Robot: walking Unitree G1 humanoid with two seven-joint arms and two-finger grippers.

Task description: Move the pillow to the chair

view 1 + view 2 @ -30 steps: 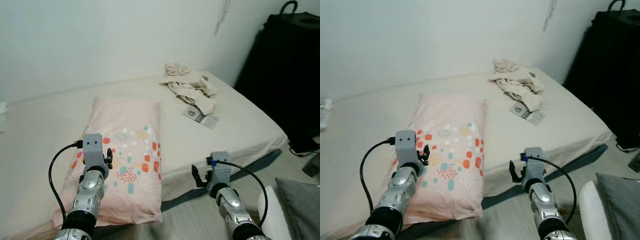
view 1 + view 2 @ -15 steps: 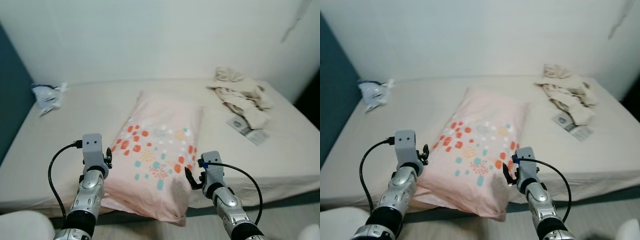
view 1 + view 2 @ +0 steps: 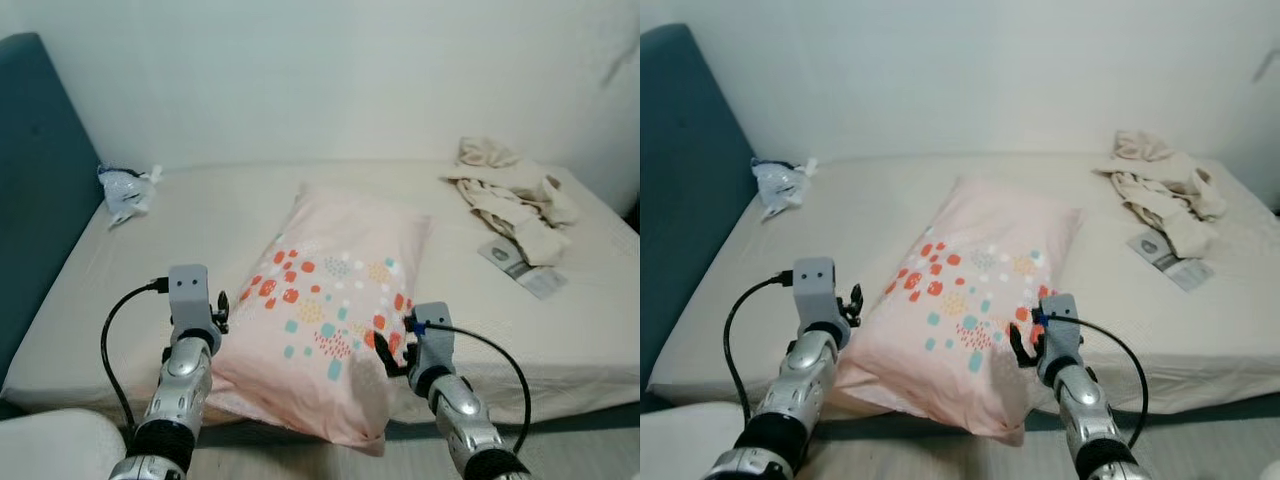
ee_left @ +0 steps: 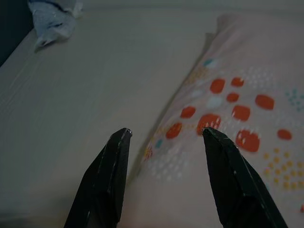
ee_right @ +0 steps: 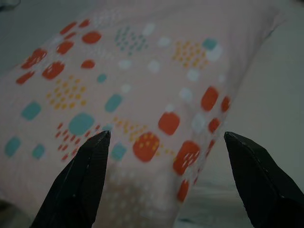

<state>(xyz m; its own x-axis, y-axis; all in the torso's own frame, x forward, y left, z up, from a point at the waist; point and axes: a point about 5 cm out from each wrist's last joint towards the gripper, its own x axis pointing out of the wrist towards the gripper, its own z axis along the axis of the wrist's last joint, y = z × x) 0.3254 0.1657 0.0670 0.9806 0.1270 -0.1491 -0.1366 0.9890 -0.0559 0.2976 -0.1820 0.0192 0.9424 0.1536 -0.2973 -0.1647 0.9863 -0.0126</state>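
My head cameras look down at the bed (image 3: 250,215) from its near edge. Both wrist cameras sit close over the pillow (image 3: 980,280), which all four views share.

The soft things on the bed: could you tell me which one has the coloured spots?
The pink pillow, between both grippers. The crumpled beige cloth is plain, and so is the grey-white bundle.

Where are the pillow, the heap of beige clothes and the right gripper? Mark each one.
pillow (image 3: 330,300): left eye view, on its patterned middle.
heap of beige clothes (image 3: 510,195): left eye view, middle of the heap.
right gripper (image 5: 168,178): right wrist view, midway between its fingertips.
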